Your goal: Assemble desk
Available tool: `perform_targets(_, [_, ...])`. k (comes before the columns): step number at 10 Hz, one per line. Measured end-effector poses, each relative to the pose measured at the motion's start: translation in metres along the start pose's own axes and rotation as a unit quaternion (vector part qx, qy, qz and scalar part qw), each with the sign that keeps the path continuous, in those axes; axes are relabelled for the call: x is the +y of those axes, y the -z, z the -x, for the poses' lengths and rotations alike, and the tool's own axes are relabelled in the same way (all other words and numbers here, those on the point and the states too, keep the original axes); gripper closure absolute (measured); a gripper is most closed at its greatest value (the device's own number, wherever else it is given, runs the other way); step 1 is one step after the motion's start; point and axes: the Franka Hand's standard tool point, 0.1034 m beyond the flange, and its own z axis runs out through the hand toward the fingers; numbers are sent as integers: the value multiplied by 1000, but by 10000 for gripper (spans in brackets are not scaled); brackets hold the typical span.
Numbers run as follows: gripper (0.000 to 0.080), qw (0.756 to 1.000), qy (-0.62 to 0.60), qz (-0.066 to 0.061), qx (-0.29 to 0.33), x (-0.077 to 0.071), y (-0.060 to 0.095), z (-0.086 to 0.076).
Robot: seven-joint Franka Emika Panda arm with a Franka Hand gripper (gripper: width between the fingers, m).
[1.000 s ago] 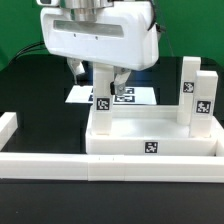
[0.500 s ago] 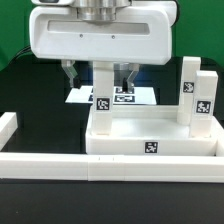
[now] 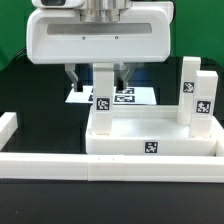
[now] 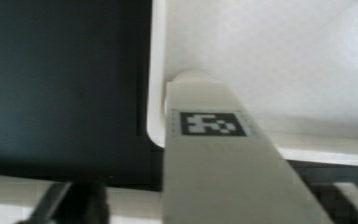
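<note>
The gripper (image 3: 101,82) hangs over the near corner of the tabletop (image 3: 150,132) on the exterior view's left, with one finger on each side of an upright leg (image 3: 102,90) that stands in that corner socket; the jaws look partly closed around the leg, but I cannot tell if the pads already press on it. In the wrist view the leg (image 4: 220,160) rises between the two fingers (image 4: 48,205), its tag facing the camera. Two more legs (image 3: 196,95) stand at the exterior view's right, one behind the other. The tabletop rests a little behind the front rail (image 3: 110,165), and the marker board (image 3: 140,97) lies behind it.

The risks, as I judge them: if the fingers close off-centre, one pad touches first and tilts the leg, so it may jam in the socket; if the grip is too light, the fingers may slip on the smooth plastic when the leg is turned; a sideways push could also slide the whole tabletop along the rail.
</note>
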Motion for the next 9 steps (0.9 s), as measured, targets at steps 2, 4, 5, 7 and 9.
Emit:
perform_targets(2, [512, 1000, -1, 0, 0, 0, 0, 0])
perform_targets(4, [512, 1000, -7, 0, 0, 0, 0, 0])
perform_targets(5, [512, 1000, -10, 0, 0, 0, 0, 0])
perform_targets(7, [512, 995, -96, -2, 0, 0, 0, 0])
perform_targets(9, [511, 974, -227, -7, 0, 1, -1, 2])
